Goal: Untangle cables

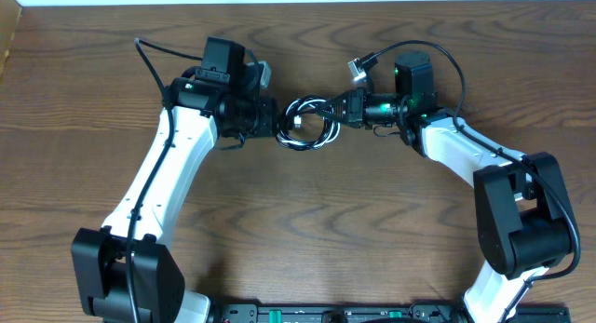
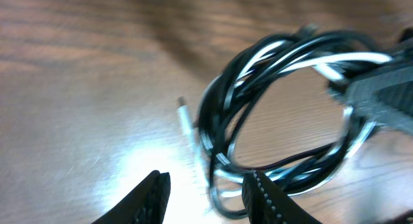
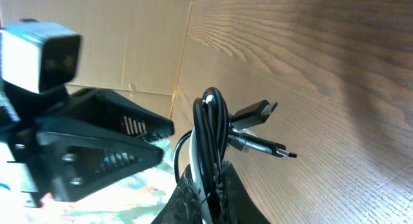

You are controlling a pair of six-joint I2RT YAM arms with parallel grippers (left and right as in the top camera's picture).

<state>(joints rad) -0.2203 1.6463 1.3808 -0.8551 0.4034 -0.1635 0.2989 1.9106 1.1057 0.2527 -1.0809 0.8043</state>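
The brown wooden worktop (image 1: pixel 307 221) fills the overhead view. The left arm (image 1: pixel 154 183) reaches up from the lower left and the right arm (image 1: pixel 466 155) from the lower right, their tips meeting just above the frame's centre. Between them are the cables (image 1: pixel 307 124), a black cable (image 2: pixel 222 101) and a white cable (image 2: pixel 348 59) wound together in one small loop. The right claw (image 1: pixel 343 109) is clenched on the loop's right side; in its wrist view the strands rise from between its tips at bottom centre. The left claw (image 1: pixel 277 118) is just beside the loop's left edge, released, its fingers (image 2: pixel 155 192) parted. Two dark plug ends (image 3: pixel 264 110) jut right of the strands; a white plug (image 2: pixel 186 117) shows left of the loop.
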